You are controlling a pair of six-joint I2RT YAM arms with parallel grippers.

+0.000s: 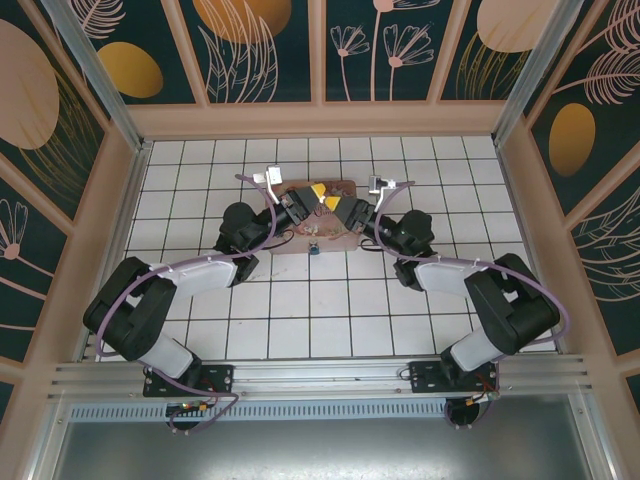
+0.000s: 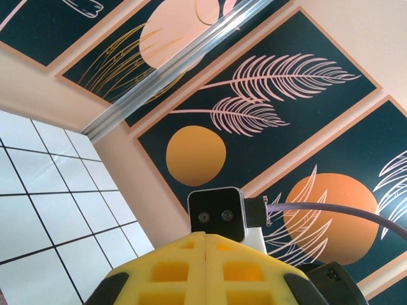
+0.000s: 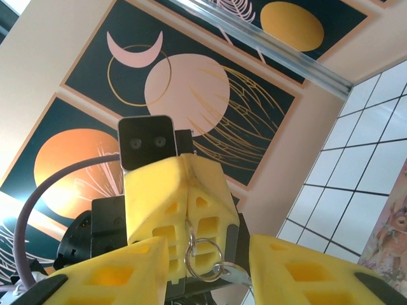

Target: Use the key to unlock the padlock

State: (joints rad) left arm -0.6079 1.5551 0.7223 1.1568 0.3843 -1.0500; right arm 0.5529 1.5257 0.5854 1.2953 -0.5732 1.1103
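Walls (image 1: pixel 260 50) all round are dark teal panels with leaf and circle art, and the floor (image 1: pixel 300 310) is plain white tile. Both arms reach in from the near edge and meet over a pink illustrated tin (image 1: pixel 295 240) lying flat in the middle of the tiles. The left gripper (image 3: pixel 186 190) has its yellow fingers pressed tight together with no gap at the seam (the left wrist view shows the same shut seam from behind). It's pinching the key (image 3: pixel 189 232), of which only a thin dark edge sticks out below the fingertips. A silvery key ring (image 3: pixel 203 254) hangs off that edge. There's also a flat silvery bit (image 3: pixel 234 274) by the bottom of the ring, but it's half hidden and I honestly can't tell whether it's part of the same key. The right gripper (image 1: pixel 338 205) is partly open, holding nothing, with one yellow finger on each side of the left gripper's tip and the dangling ring between them. The padlock (image 1: pixel 313 247) isn't in either claw: it's the tiny blue thing sitting just by the tin's near edge, below where the two grippers meet.
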